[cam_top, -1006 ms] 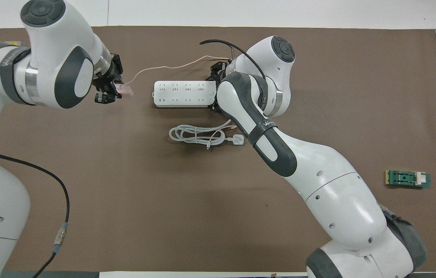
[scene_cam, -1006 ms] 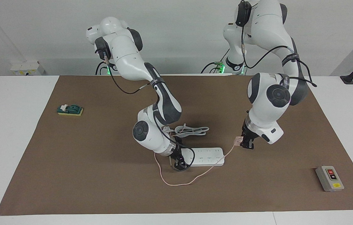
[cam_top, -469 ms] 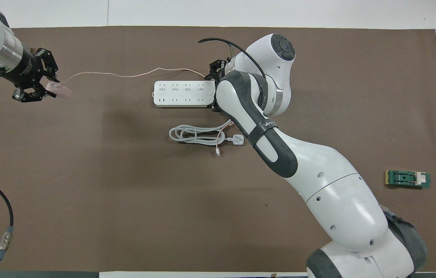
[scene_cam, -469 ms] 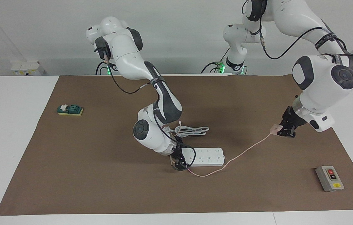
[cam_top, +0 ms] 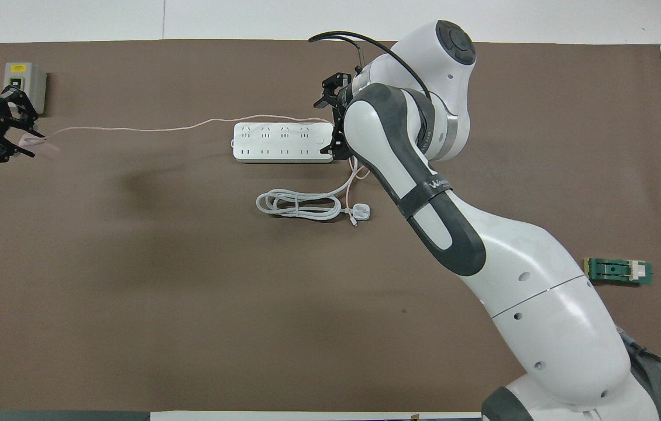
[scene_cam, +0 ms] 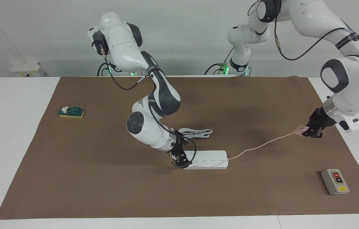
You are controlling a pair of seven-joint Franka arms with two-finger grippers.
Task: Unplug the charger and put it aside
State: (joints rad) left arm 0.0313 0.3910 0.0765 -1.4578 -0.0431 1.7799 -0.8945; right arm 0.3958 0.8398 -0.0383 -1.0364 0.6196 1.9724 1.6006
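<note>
Over the left arm's end of the brown mat, the left claw (scene_cam: 310, 131) is pinched shut on the pink charger (scene_cam: 301, 130), held up off the counter (scene_cam: 14, 143).

From the charger the thin pink cable (scene_cam: 262, 145) runs back in a long, nearly straight line toward the white power strip (scene_cam: 208, 159) at mid-mat, so the cable's long axis lies along the counter's length. The right claw (scene_cam: 181, 160) is down at the strip's end toward the right arm; its fingers are wide apart. To my eye the plug is already out and only the setting-down remains. Bare mat lies under the left claw, with the mat's edge close by and the grey switch box (scene_cam: 335, 181) farther from the robots, so a straight lowering looks safest.
</note>
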